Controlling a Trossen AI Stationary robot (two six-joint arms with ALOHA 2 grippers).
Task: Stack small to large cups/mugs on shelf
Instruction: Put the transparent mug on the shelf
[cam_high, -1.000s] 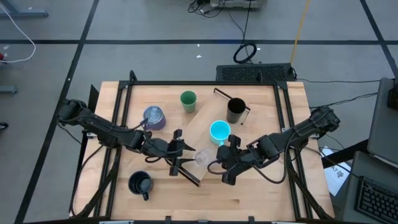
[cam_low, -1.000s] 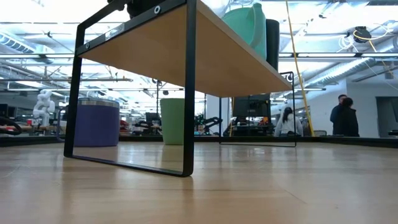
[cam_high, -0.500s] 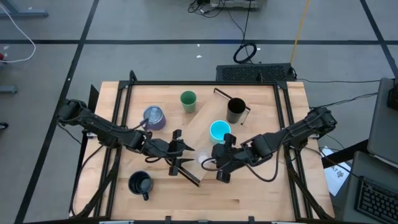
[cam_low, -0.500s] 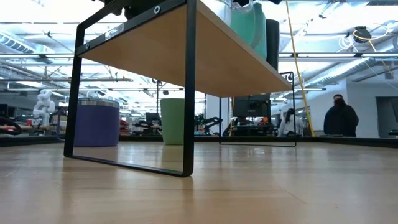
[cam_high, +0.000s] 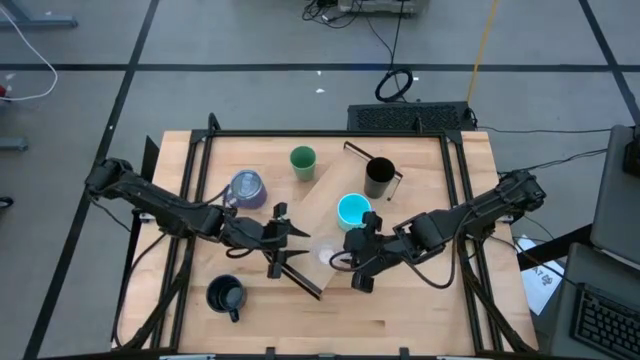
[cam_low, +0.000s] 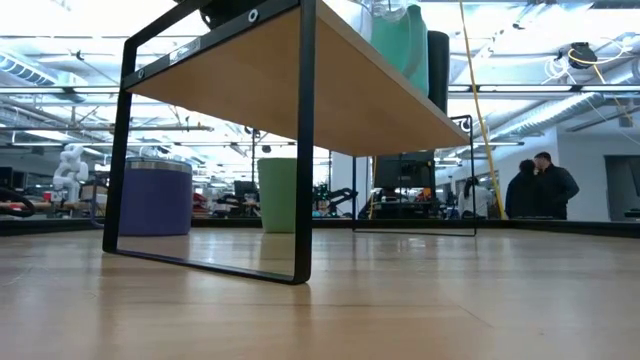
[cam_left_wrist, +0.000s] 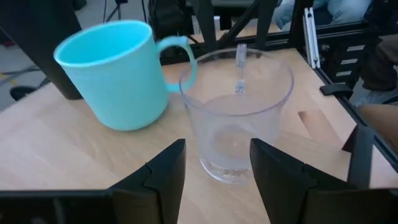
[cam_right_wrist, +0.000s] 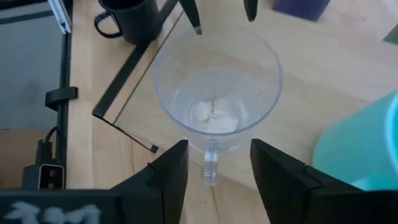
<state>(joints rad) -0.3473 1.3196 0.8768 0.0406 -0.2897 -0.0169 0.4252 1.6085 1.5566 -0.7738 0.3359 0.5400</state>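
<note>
The shelf (cam_high: 318, 205) lies slantwise on the table. On it stand the tall black mug (cam_high: 379, 177), the cyan handled mug (cam_high: 353, 211) and the tiny clear cup (cam_high: 325, 255), each upright on its base. My left gripper (cam_high: 303, 242) is open just left of the clear cup (cam_left_wrist: 236, 112). My right gripper (cam_high: 343, 258) is open on the cup's other side, its fingers on either side of the cup's thin handle (cam_right_wrist: 210, 165) without touching it. The green cup (cam_high: 302, 162), purplish mug (cam_high: 248, 188) and squat black mug (cam_high: 226, 295) stand on the table.
The shelf's near black bracket (cam_high: 300, 280) is close below both grippers. A black frame rail (cam_high: 330, 134) runs round the tabletop. In the low view the shelf (cam_low: 270, 90) spans overhead, and people stand in the room beyond the table.
My right gripper has opened and let go of the clear cup, which stays upright on the shelf. The gripper has also shifted a little toward the table's left.
</note>
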